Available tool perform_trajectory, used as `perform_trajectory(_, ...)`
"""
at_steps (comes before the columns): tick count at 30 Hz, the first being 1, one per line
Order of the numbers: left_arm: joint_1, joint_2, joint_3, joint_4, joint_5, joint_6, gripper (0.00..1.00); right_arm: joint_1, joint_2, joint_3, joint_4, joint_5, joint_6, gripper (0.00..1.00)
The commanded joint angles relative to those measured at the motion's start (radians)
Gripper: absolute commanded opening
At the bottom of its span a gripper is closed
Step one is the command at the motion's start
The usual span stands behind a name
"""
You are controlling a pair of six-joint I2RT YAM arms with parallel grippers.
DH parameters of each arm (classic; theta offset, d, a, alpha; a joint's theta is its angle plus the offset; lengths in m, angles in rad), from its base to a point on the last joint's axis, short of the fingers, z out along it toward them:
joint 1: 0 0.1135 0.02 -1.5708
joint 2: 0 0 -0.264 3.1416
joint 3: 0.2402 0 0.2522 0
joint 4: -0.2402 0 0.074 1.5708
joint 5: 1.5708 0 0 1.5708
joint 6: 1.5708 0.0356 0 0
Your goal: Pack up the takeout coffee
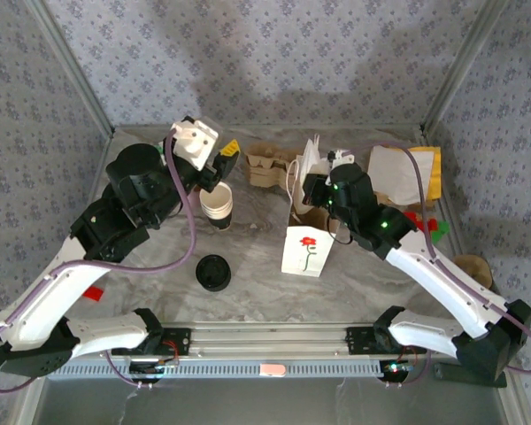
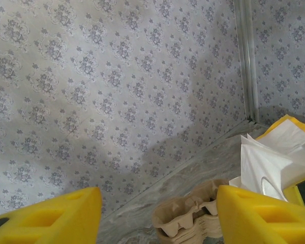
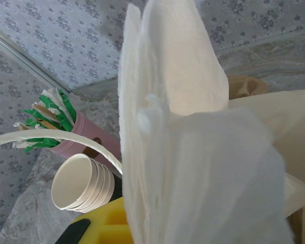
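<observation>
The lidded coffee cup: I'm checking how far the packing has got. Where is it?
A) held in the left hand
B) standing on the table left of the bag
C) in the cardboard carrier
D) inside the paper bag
B: in the top view the black-lidded cup stands on the table left of the white paper bag, with nothing gripping it.

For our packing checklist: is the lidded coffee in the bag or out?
Out: the takeout coffee sits apart, left of the bag.
</observation>
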Motion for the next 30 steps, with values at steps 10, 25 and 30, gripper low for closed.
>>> perform_trajectory(10,0.018,-0.007,-0.017,0.02,0.023,-0.022,0.61,-0.004,0.017,0.051,-0.115,-0.031,0.008,0.11)
perform_trajectory(25,0.02,0.006,-0.008,0.034,0.04,-0.039,0.61,0.049,0.036,0.295,-0.317,0.015,-0.052,0.55)
perform_trajectory(30,0.021,0.004,-0.005,0.025,0.04,-0.036,0.62,0.057,0.037,0.406,-0.344,-0.004,-0.145,0.56)
